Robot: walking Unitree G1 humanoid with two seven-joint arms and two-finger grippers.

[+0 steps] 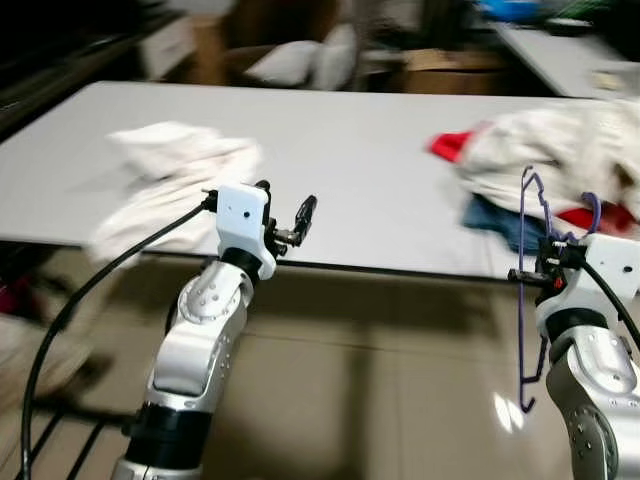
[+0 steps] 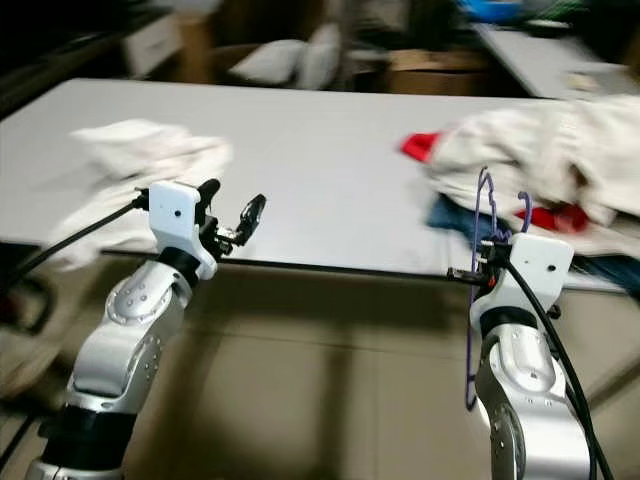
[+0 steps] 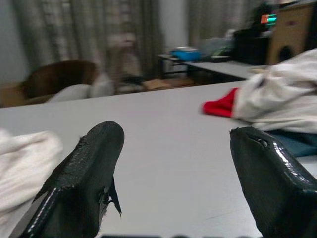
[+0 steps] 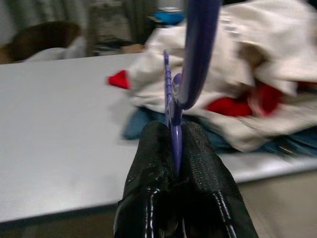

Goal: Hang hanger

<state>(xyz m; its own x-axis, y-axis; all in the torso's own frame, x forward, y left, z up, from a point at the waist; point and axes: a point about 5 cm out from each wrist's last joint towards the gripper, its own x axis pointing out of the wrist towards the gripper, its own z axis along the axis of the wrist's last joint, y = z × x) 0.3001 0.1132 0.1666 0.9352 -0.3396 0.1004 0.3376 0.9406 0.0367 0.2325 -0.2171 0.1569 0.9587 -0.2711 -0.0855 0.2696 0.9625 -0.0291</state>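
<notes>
A purple plastic hanger (image 1: 528, 290) hangs upright at the right, in front of the white table's near edge, pinched between the fingers of my right gripper (image 4: 174, 148), which is shut on it. Its hook (image 4: 195, 54) curves up above the fingers. My left gripper (image 1: 288, 215) is held up at the table's front edge on the left, open, with nothing between its fingers (image 3: 86, 173).
The white table (image 1: 340, 150) carries a white cloth (image 1: 165, 175) on the left and a heap of white, red and blue clothes (image 1: 560, 160) on the right. Beyond it stand a brown chair with cushions (image 1: 290, 60), boxes and another table (image 1: 560, 50). Tiled floor lies below.
</notes>
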